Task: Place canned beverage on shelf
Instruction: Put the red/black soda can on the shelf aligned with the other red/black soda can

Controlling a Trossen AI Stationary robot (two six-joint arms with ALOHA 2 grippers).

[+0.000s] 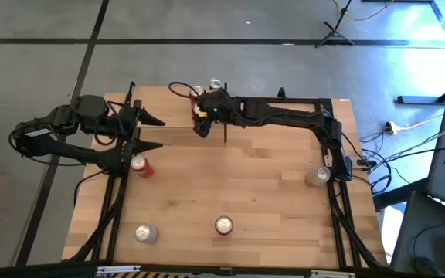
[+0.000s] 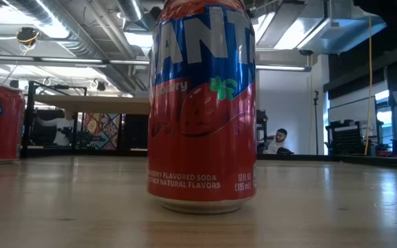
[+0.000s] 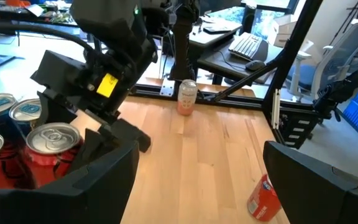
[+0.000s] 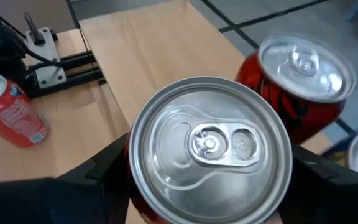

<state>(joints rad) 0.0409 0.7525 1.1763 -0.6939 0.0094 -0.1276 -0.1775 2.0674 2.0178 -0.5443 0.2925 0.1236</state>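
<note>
Filling the low view, a red strawberry soda can (image 2: 202,110) stands on the table (image 2: 60,207), top cut off by the frame; it hides the middle of the scene behind.

Shelf is easy to make out: from above a wide strip along the far edge of the table, partly covered by the right arm. Its board is clearly visible.

Right gripper (image 1: 205,116) sits at that far edge, fingers (image 4: 104,171) clamped on either side of a can (image 4: 210,146), seen top-down with silver lid and pull tab. Whether that can rests on a surface or hangs, can't tell. Just beside it stand more cans, one red with silver lid (image 4: 300,78).

Left gripper (image 1: 149,131) is at the left side of the table, fingers (image 3: 98,180) spread wide, nothing between them. Red can (image 1: 140,165) lies near it, on the near side.

Three other cans are well apart: near left (image 1: 145,232), near centre (image 1: 223,225), right edge (image 1: 317,176).
</note>
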